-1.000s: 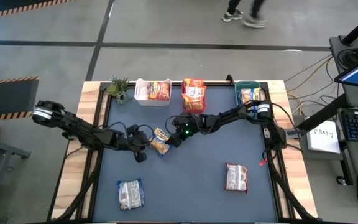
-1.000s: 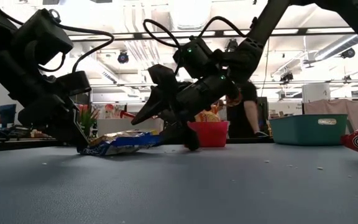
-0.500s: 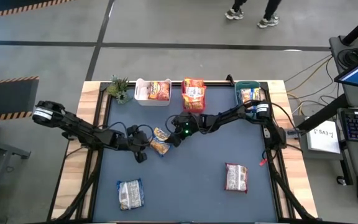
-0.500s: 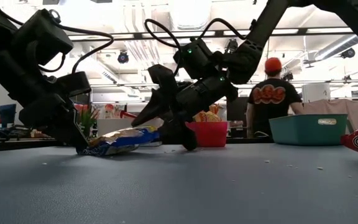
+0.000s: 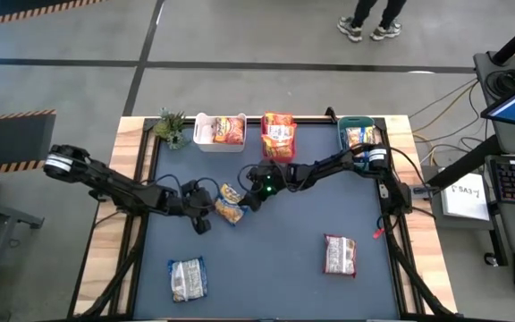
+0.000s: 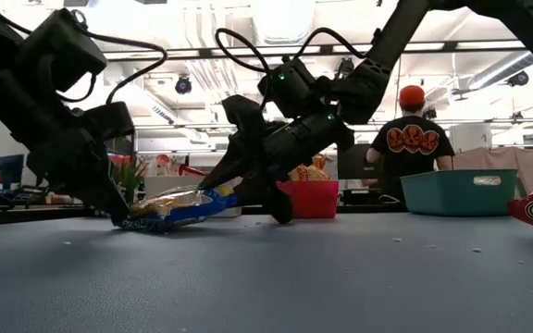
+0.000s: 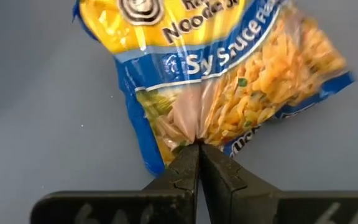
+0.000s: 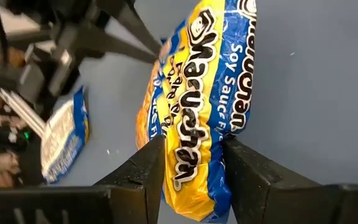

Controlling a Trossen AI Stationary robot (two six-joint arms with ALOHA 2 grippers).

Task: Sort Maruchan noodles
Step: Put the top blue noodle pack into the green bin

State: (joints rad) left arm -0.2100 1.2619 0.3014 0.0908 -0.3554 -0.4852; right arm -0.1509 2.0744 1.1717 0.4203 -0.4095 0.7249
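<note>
Clearly, both hands pinch the blue-yellow packet (image 8: pixel 197 99) reading "Maruchan", "Soy Sauce".

White bin (image 5: pixel 219 131), teal bin (image 5: pixel 361 132), green plant (image 5: pixel 172 126) behind.

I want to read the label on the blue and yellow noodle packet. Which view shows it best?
The right wrist view: the blue and yellow packet fills it, lettering readable. The left wrist view shows its pinched edge; the low view an edge-on sliver; the high view a speck.

Overhead, table-level, two close wrist-cams (shared packet (image 7: pixel 222 81))
</note>
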